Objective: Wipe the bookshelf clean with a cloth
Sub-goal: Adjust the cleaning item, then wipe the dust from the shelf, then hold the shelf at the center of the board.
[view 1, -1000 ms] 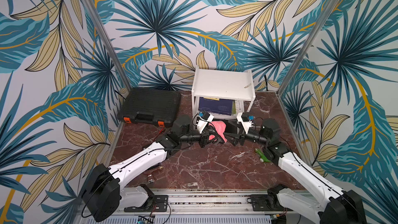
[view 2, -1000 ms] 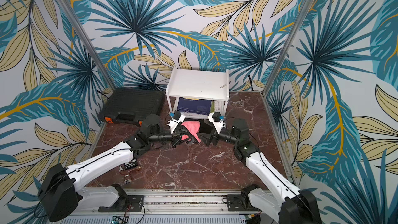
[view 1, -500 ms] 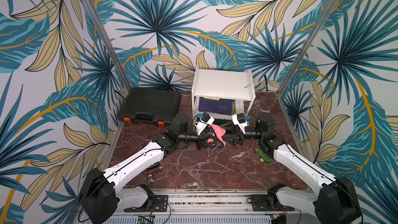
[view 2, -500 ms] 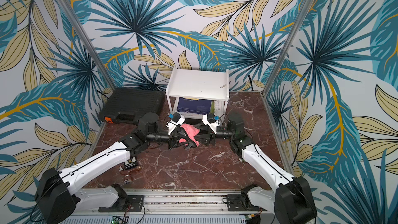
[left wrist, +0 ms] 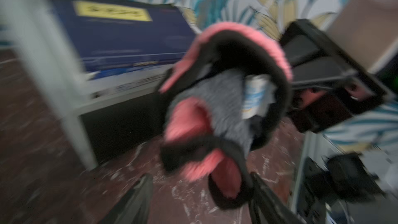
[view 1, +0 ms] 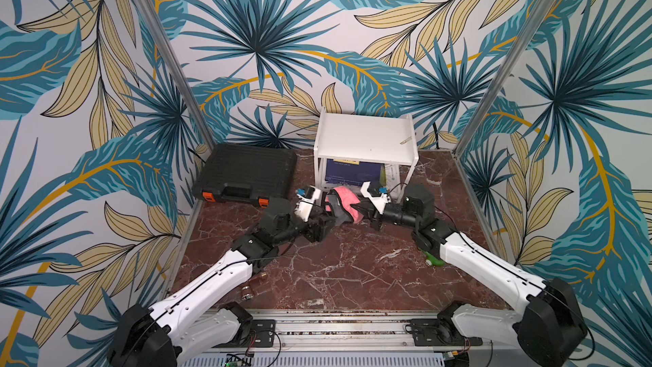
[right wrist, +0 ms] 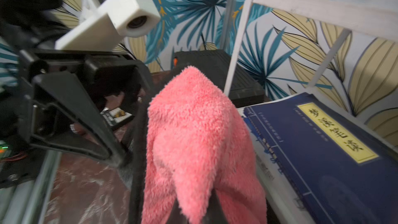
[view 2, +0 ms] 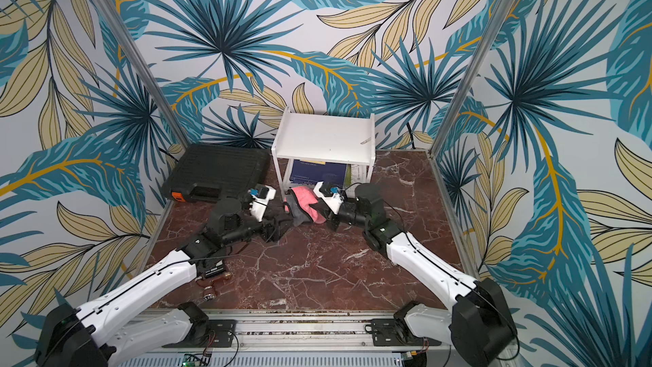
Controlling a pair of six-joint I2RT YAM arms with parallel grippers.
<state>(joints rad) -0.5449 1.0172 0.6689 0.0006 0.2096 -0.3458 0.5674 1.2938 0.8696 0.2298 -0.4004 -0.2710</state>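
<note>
I have the cloth [view 1: 343, 202] clenched in my right claw [view 1: 360, 211], mid-frame. My left claw [view 1: 321, 228] hangs released beside it. The bookshelf [view 1: 367, 137] stands just above them in frame, so the right arm looks better placed to lift.

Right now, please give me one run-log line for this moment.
left gripper: open, near cloth | right gripper: shut on cloth | cloth: in front of bookshelf, not on top board

Fluffy cloth [right wrist: 200, 130], glossy marble tabletop [view 1: 352, 270]
</note>
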